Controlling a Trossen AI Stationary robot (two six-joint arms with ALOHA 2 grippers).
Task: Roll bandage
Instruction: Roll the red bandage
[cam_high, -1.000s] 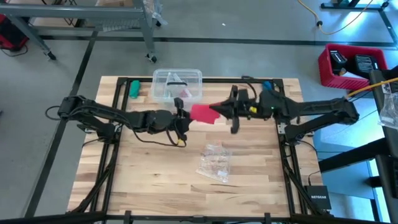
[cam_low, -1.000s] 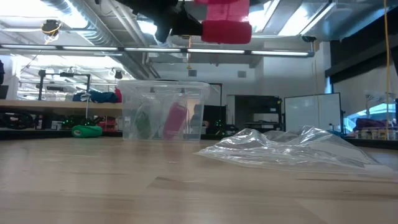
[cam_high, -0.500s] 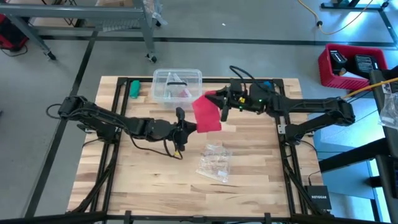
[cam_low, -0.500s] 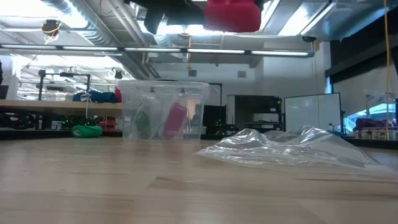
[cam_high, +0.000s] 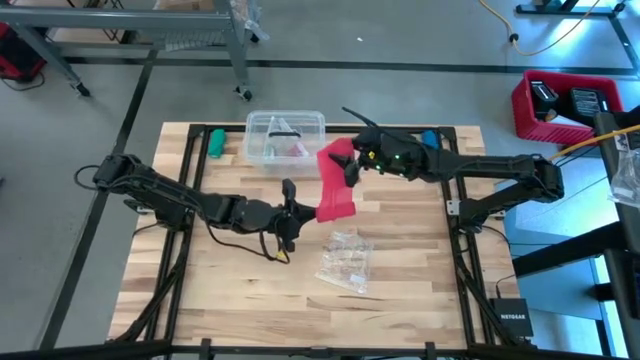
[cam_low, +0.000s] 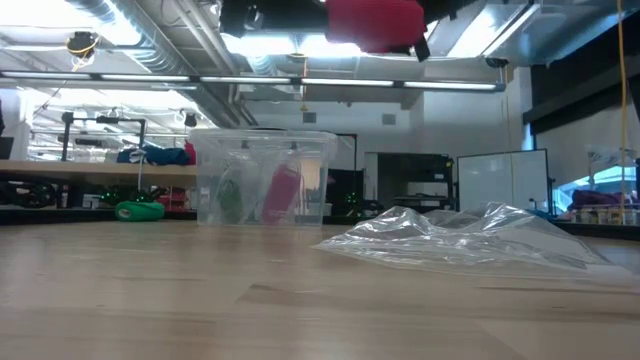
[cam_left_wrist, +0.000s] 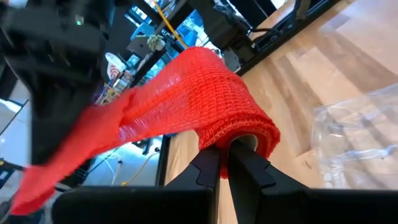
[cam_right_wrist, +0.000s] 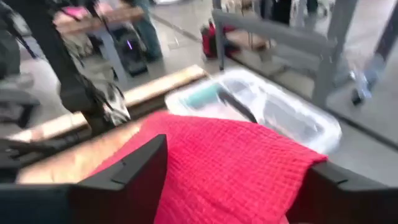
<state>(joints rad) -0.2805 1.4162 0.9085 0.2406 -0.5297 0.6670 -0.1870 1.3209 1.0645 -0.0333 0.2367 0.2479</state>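
The red-pink bandage (cam_high: 336, 185) hangs in the air over the table's middle, a strip running from far to near. Its near end is wound into a small roll (cam_left_wrist: 239, 118). My left gripper (cam_high: 298, 208) is shut on that roll. My right gripper (cam_high: 350, 165) stands open at the strip's far end. The cloth (cam_right_wrist: 230, 162) spans the gap between its two spread fingers. In the low view the bandage (cam_low: 375, 22) shows high above the tabletop. My left gripper pinches the roll's end (cam_left_wrist: 245, 140) between its two shut fingers (cam_left_wrist: 208, 168), with the cloth wound around its own pale core. The fingers come level from the table's left. The roll is lifted clear, and the strip leads away from it toward my right gripper. My right gripper has the strip's far part (cam_right_wrist: 186, 134) between its open fingers; whether the cloth rests on them I cannot tell.
A clear plastic box (cam_high: 285, 135) with small items stands at the far edge, a green roll (cam_high: 215, 142) to its left. A crumpled clear wrapper (cam_high: 345, 258) lies near the middle, below the bandage. A red crate (cam_high: 565, 105) stands off the table at the right.
My right gripper has opened and gone toward the far edge and a little left. My left gripper has moved toward the near edge with the roll. The bandage, a short bunch between the grippers before, is now drawn out into a longer strip running far to near.
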